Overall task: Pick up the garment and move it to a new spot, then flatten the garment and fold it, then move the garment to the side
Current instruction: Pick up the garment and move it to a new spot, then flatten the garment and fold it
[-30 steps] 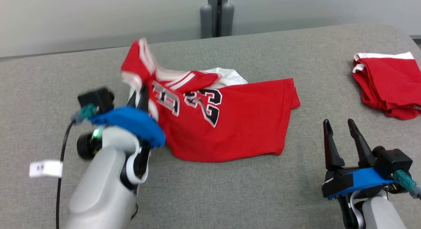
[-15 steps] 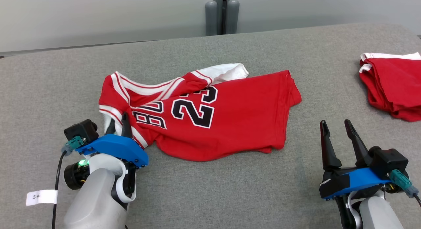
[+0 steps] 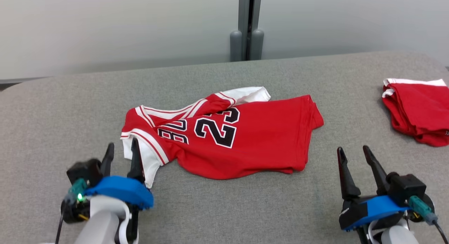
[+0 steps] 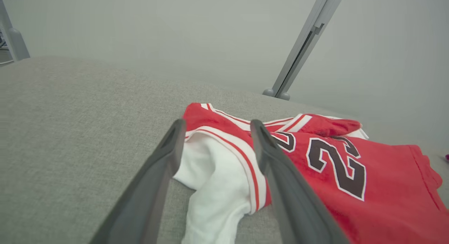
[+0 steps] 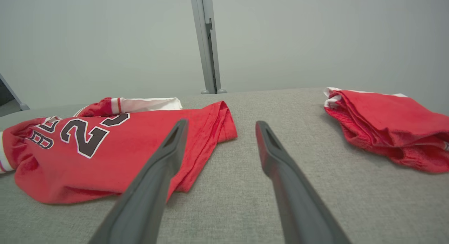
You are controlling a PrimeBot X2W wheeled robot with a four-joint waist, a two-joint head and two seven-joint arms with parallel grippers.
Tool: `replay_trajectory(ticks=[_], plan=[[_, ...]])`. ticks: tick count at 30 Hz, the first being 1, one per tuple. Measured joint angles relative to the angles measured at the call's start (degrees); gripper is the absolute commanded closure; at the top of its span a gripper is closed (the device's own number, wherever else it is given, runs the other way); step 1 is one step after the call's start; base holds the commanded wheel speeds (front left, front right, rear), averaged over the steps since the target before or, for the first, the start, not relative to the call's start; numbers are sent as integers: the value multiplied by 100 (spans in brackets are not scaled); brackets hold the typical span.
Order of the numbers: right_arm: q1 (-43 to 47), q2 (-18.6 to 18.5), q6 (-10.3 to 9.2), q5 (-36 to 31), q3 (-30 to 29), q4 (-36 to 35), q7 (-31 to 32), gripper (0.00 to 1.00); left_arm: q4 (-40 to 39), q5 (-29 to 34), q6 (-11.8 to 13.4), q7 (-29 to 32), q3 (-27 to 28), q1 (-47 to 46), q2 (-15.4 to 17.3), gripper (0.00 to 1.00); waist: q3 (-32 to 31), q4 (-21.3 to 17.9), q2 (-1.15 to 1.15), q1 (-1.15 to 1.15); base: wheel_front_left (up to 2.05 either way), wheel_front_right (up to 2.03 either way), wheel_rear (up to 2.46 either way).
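Jersey: the red number 23 jersey [image 3: 228, 139] lies rumpled around the middle of the grey padded table [image 3: 245, 209], collar end toward the robot's left and hem toward its right. One shoulder is flopped over the chest and the white inside shows at the near-left corner, so nope, not flat yet.
Left gripper: the left gripper [image 3: 122, 144] sits low right at that white corner, fingers spread and pinching nothing. In its wrist view the white flap lies in the gap between the fingers; can't tell if either one actually touches cloth.
Right gripper: the right gripper [image 3: 352, 149] is near the hem end but apart from the jersey, fingers spread too, empty. My guess is it's parked there to take a hem corner.
Other pile: a second red garment [image 3: 417, 110] is folded at the far right, well apart. Probably the "side" stack.
Stage: looks to me like relocating is done and flattening comes next.
Next: I'd pinch opposite corners and pull outward.
Risk: easy to catch two layers at that doubled-over shoulder.
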Motion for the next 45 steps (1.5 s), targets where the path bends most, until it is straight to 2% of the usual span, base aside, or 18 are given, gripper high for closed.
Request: replay_trajectory(ticks=[6, 12, 20, 45], plan=[[300, 0, 0, -19, 79, 22, 0, 0, -643, -23, 56, -58, 180, 826, -114, 0, -156, 58, 0, 0, 0, 0, 0], [498, 0, 0, 130, 191, 43, -1, 0, -1426, 501, 243, -67, 356, 1487, -190, 0, -227, 102, 0, -1, 0, 0, 0], [543, 0, 0, 279, 355, 90, -1, 0, -2002, 970, 309, -68, 517, 2108, -216, 0, -310, 81, 0, 0, 0, 0, 0], [534, 0, 0, 249, 422, 197, -1, 0, -2069, 1171, 301, -66, 414, 2395, -254, 0, -432, 141, 0, -1, 0, 0, 0]])
